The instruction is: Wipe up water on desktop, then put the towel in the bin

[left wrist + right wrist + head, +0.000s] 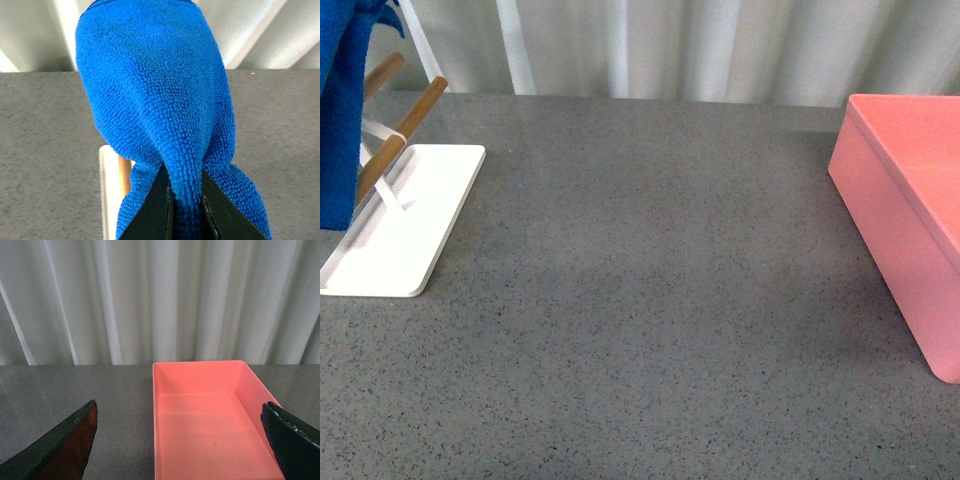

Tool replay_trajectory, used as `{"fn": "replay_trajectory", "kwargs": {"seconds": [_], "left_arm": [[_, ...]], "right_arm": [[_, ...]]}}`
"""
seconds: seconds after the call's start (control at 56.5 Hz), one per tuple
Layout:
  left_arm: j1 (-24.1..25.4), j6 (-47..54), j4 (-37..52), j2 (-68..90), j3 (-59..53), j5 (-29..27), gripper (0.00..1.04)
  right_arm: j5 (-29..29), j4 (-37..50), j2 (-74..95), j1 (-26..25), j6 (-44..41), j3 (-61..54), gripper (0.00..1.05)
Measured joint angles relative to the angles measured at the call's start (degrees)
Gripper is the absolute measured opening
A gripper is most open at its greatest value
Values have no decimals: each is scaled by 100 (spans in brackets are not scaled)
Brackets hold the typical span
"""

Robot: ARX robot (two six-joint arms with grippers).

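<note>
The bright blue fluffy towel (pixel 345 110) hangs at the far left of the front view, over the white rack. In the left wrist view my left gripper (pixel 186 200) is shut on a bunched fold of the towel (pixel 155 85), held above the desktop (pixel 45 150). The salmon-pink bin (pixel 910 210) stands at the right edge of the desktop (pixel 650 300). My right gripper (pixel 180 427) is open above the empty bin (pixel 205 425), its fingers wide apart. Neither arm shows in the front view. I cannot make out any water on the speckled surface.
A flat white tray (pixel 405 235) with slanted wooden bars (pixel 405 125) stands at the left under the towel. White pleated curtains (pixel 670 45) close off the far edge of the desk.
</note>
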Motion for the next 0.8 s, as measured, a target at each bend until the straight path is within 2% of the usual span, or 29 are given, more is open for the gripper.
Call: {"fn": "replay_trajectory", "kwargs": {"seconds": [0.23,0.407,0.584,0.69,0.761,0.796], "left_arm": [[-557,-699,597,-826,-693,1362,5],[-1196,-1412,1239,-1193,-1062,1932,5],[-1759,-1954,1856,-1202,-1392,2087,5],[-1932,-1974,1912,-1071,-1368,2138,5],[-2223,-2083,2758,-330,-1025,1696,5],[-2234,-2083,2907,-177,-955,1659,5]], "right_arm": [[0,0,0,0,0,0,98],[0,0,0,0,-2,0,98],[0,0,0,0,0,0,98],[0,0,0,0,-2,0,98],[11,0,0,0,0,0,98],[0,2,0,0,-2,0,98]]}}
